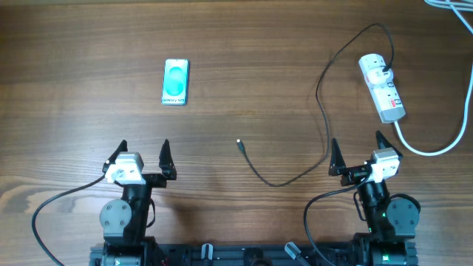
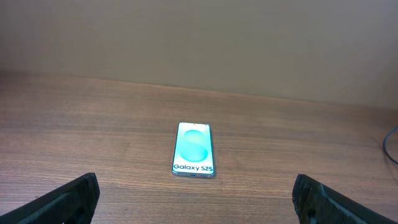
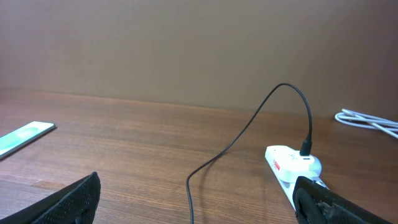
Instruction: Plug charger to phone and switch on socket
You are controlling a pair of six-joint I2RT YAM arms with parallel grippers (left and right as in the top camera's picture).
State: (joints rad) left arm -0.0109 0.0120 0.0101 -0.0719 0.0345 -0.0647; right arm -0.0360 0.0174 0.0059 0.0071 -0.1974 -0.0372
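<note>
The phone (image 1: 175, 81) lies flat at the far left of the table, screen lit teal with "Galaxy S25"; it also shows in the left wrist view (image 2: 194, 150) and at the left edge of the right wrist view (image 3: 25, 135). The charger's black cable (image 1: 323, 111) runs from its white adapter (image 1: 378, 71) on the socket (image 1: 383, 89) down to its free plug (image 1: 239, 143) at mid-table. The cable (image 3: 249, 127) and socket (image 3: 292, 165) show in the right wrist view. My left gripper (image 1: 143, 159) is open and empty, short of the phone. My right gripper (image 1: 357, 154) is open and empty, near the socket.
The socket's thick white cord (image 1: 451, 144) loops off the right side of the table and shows far right in the right wrist view (image 3: 367, 119). A brown wall stands behind the table's far edge.
</note>
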